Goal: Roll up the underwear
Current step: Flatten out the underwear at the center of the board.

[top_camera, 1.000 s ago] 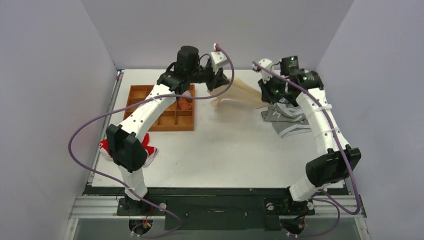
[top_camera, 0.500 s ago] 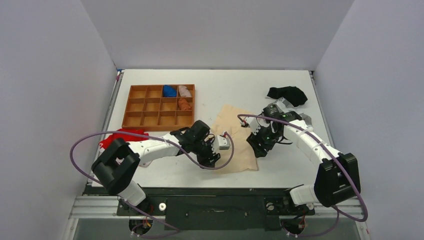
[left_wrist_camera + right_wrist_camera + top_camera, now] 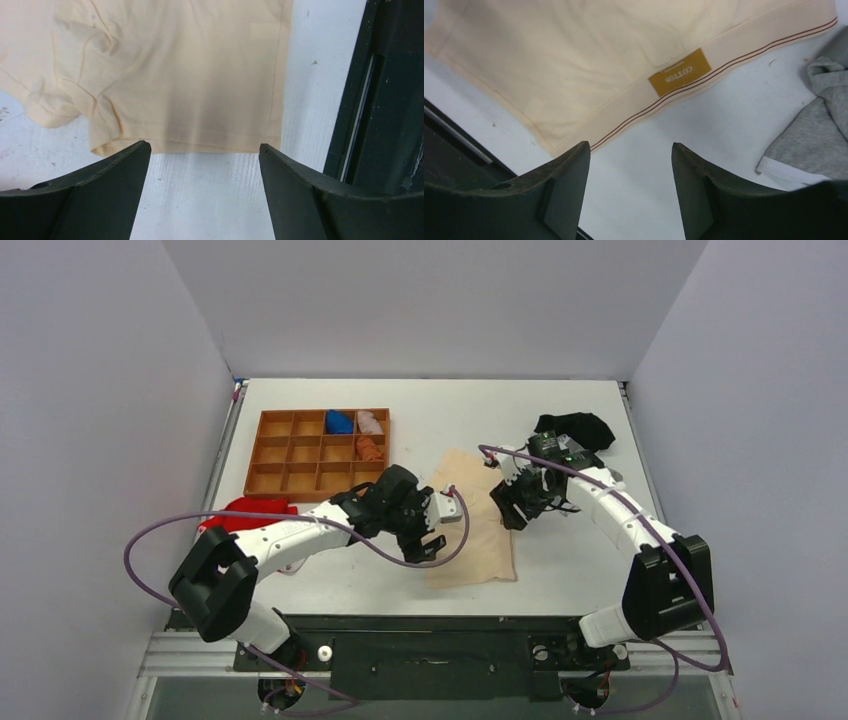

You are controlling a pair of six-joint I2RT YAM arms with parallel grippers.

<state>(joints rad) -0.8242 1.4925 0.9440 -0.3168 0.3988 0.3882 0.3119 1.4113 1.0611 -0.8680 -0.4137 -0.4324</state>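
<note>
nearest, the left gripper (image 3: 205, 150) — jaws parted, nothing between them, low over the white tabletop (image 3: 200, 200). just beyond its fingertips, the straight hem of the pale cream cotton underwear (image 3: 190, 75), spread flat, with a puckered, doubled-over corner ahead of the finger on the wrist view's left. risks here: closing short of the hem and pinching only air, or catching the top layer alone, with a crooked start to the roll as the result. bunched corner likely to get dragged in and leave a lumpy, loose roll.

further out, the right gripper (image 3: 631, 147), likewise spread and empty. ahead of its fingertips, no contact visible, the cream waistband (image 3: 764, 42) with thin brown stripes and a tan woven label (image 3: 679, 72). close beside that gripper, a crumpled grey garment with a white band (image 3: 809, 135) — near enough to be snagged or swept along by a wide move. another worry: one side rolled ahead of the other, giving a cone instead of a cylinder. thin cloth on a smooth surface also prone to sliding rather than curling.

farthest, in neither gripper: a black garment (image 3: 575, 427), a red garment (image 3: 245, 510) and a brown wooden compartment tray (image 3: 255, 455) with small rolls in its far cells.
</note>
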